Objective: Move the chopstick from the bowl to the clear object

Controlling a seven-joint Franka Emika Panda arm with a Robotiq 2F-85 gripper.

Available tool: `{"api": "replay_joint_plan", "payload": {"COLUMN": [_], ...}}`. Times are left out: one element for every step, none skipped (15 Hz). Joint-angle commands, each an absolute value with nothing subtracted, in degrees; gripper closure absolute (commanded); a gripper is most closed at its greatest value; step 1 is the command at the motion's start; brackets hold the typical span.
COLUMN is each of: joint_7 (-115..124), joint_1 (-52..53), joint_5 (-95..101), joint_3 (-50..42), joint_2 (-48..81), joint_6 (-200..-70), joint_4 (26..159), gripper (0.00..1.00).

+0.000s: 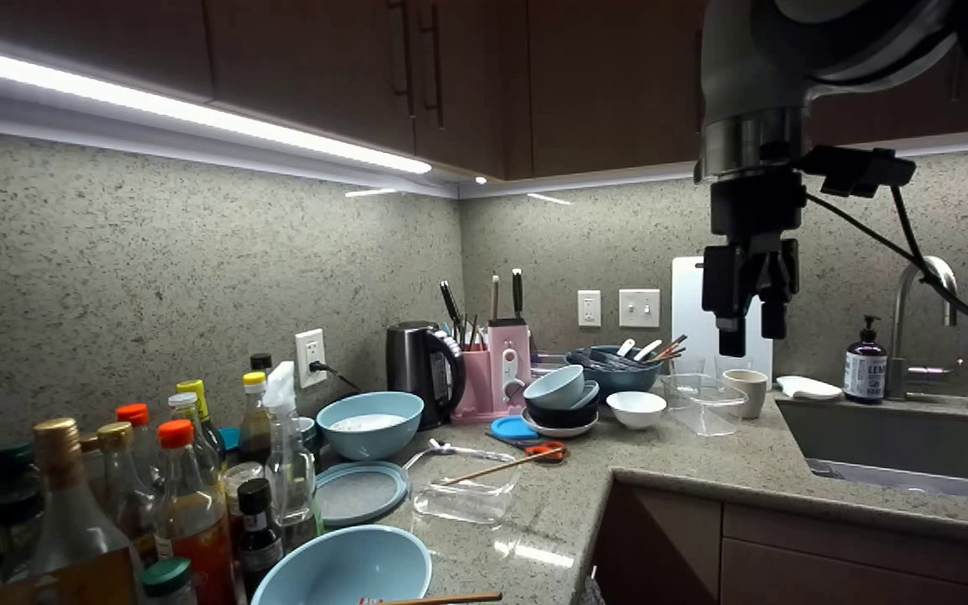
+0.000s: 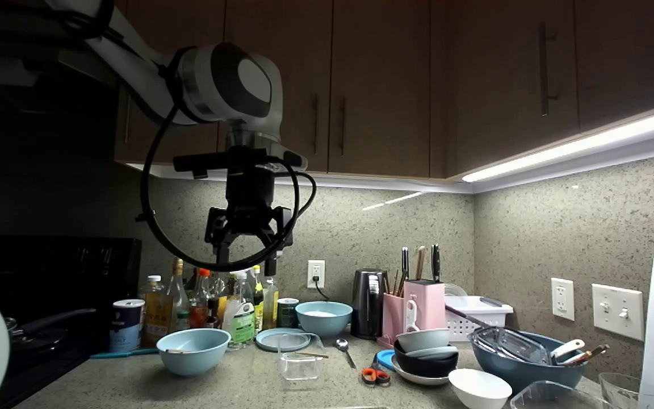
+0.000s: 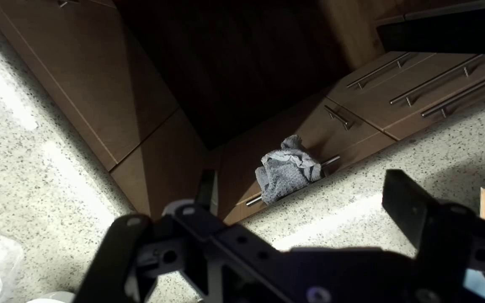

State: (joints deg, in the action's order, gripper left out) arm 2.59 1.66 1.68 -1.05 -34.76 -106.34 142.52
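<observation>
In an exterior view, the claw (image 1: 753, 331) hangs well above the worktop (image 1: 660, 455), pointing down, its fingers (image 1: 733, 339) parted. Along the bottom edge, the light-blue bowl (image 1: 349, 559) is partly cut off, and a chopstick (image 1: 455, 599) pokes out over its rim toward the right. A second stick (image 1: 492, 470) slants across the clear dish (image 1: 460, 506), its upper end overlapping orange-handled scissors (image 1: 551, 459) from this angle. Left of the dish lies a flat blue plate (image 1: 358, 496), with another blue bowl (image 1: 370, 444) behind it. In an exterior view, a cable (image 2: 144, 184) loops in front of the claw, whose fingers are spread wide, released. The bowl stands upright on the worktop, and only a small brown bit of the chopstick shows at its near rim. The second stick rests across the dish, which stands right of the bowl and apart from it; a spoon (image 2: 342, 345) lies near the dish. In the wrist view, the fingers stand far apart, with a grey towel (image 3: 284, 179) seen between them, draped over a drawer handle (image 3: 254, 200) beneath the worktop's edge. At the right, the chopstick's wooden end shows, the bowl mostly hidden.
</observation>
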Motion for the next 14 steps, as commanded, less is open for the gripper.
{"api": "replay_joint_plan", "payload": {"joint_7": [2.2, 1.9, 2.0, 2.1, 2.3, 2.7, 3.0, 3.0, 3.1, 3.2, 3.5, 3.6, 3.0, 3.1], "joint_1": [0.9, 1.4, 1.8, 2.1, 2.6, 2.9, 3.4, 4.2, 4.7, 5.2, 5.5, 5.5, 5.8, 6.0], "joint_5": [1.3, 1.4, 2.0, 2.4, 3.0, 3.8, 4.5, 4.8, 5.1, 5.4, 6.4, 8.3, 5.7, 6.5], "joint_3": [-0.4, 0.0, 0.9, 1.7, 2.9, 4.2, 5.4, 6.6, 7.5, 8.4, 9.3, 9.9, 8.6, 9.1], "joint_2": [-34.7, -33.5, -31.8, -30.6, -28.9, -27.4, -25.5, -23.7, -21.9, -20.4, -19.1, -18.6, -20.7, -19.5], "joint_6": [-106.2, -106.3, -106.2, -106.2, -106.6, -107.2, -107.8, -108.6, -109.4, -110.1, -110.7, -110.7, -109.9, -110.1], "joint_4": [142.4, 141.7, 140.9, 140.4, 139.6, 138.9, 138.0, 137.0, 136.1, 135.1, 134.4, 133.7, 135.5, 134.7], "gripper": [0.00, 0.00, 0.00, 0.00, 0.00, 0.00, 0.00, 0.00, 0.00, 0.00, 0.00, 0.00, 0.00, 0.00]}}
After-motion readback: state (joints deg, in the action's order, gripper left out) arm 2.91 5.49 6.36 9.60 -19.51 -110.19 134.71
